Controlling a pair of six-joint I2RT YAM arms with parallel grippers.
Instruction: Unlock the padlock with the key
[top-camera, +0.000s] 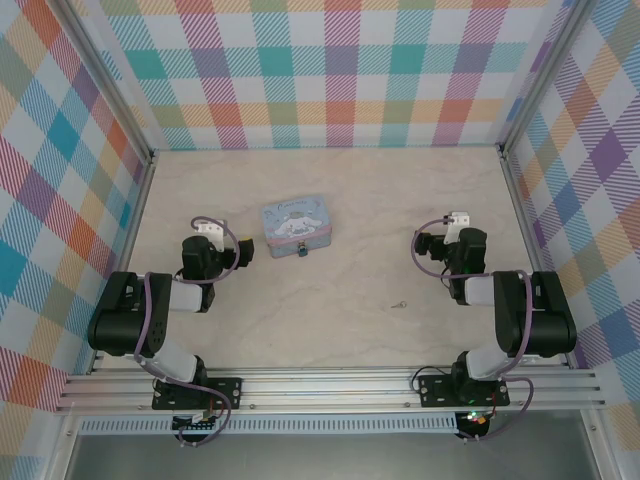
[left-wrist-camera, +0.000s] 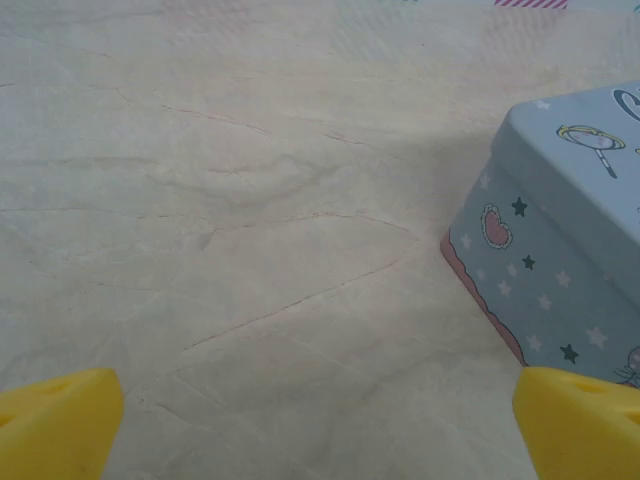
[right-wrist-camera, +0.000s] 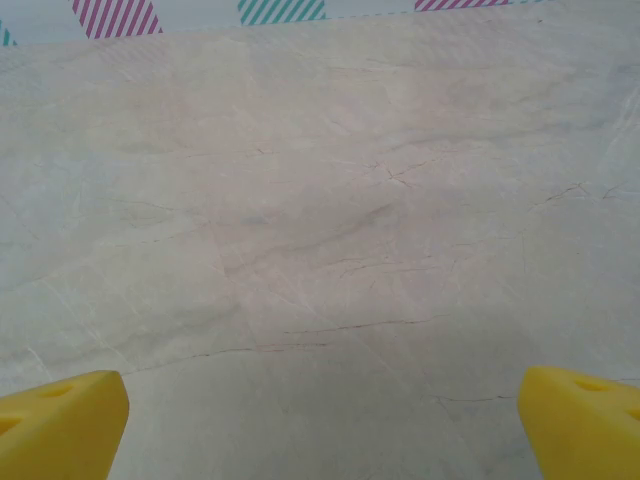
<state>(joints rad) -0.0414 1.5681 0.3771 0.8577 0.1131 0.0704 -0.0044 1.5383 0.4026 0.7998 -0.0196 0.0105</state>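
Sitting shut: tin (top-camera: 297, 222) | padlock (top-camera: 301, 251) at its front | key (top-camera: 399, 304) well apart

Tiny dark padlock (top-camera: 301, 251) just beside the tin (top-camera: 295, 220); thin silvery key (top-camera: 399, 304) flat on the table (top-camera: 350, 190), well apart

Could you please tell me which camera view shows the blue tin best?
The top external view: the whole tin shows, lid up, padlock at its near side. The left wrist view catches one corner at its right edge.

Bright, even, diffuse light. Shadows faint, soft-edged. Top view sharp; both wrist views slightly soft, washed pale.
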